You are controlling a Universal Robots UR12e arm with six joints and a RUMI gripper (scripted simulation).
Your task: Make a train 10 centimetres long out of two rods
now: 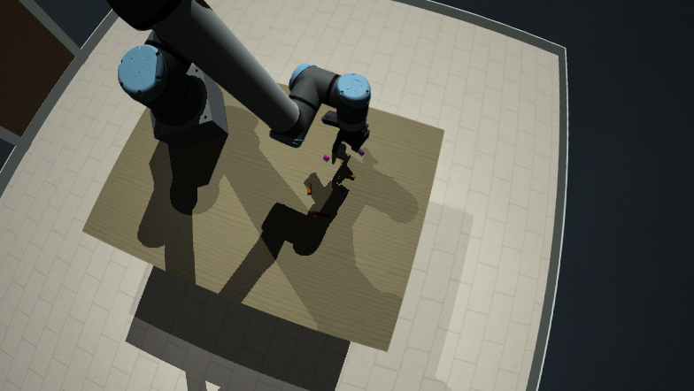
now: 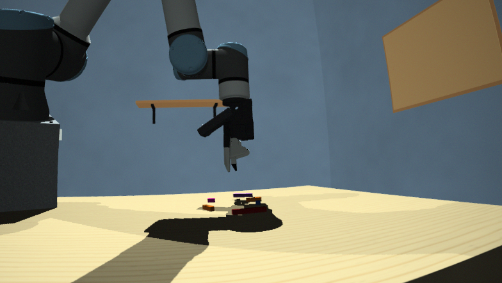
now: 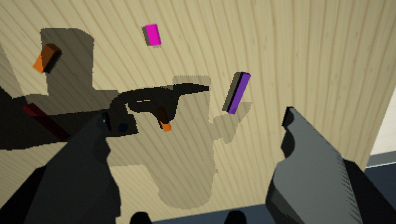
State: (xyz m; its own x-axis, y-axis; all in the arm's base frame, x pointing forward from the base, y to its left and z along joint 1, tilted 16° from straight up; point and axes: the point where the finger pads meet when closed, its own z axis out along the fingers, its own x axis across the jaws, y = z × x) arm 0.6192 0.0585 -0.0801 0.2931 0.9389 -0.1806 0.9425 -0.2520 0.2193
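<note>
My gripper (image 2: 231, 170) (image 3: 195, 110) is open and empty, high above the table. A purple rod (image 1: 360, 151) (image 2: 242, 195) (image 3: 239, 93) lies flat, between the fingertips and farther off in the wrist view. One orange rod (image 1: 352, 176) (image 2: 253, 199) (image 3: 166, 127) lies partly in the gripper's shadow, apart from the purple one. A second orange rod (image 1: 309, 188) (image 2: 208, 207) (image 3: 47, 58) lies apart, at the wrist view's upper left. No two rods form a line end to end.
A magenta rod (image 1: 326, 157) (image 2: 210, 200) (image 3: 153, 35) lies apart from the others. A blue rod (image 2: 258, 202) (image 3: 123, 128) and a dark red rod (image 1: 320, 213) (image 2: 249, 210) (image 3: 46, 121) lie in the arm's shadow, near the first orange rod's side of the group.
</note>
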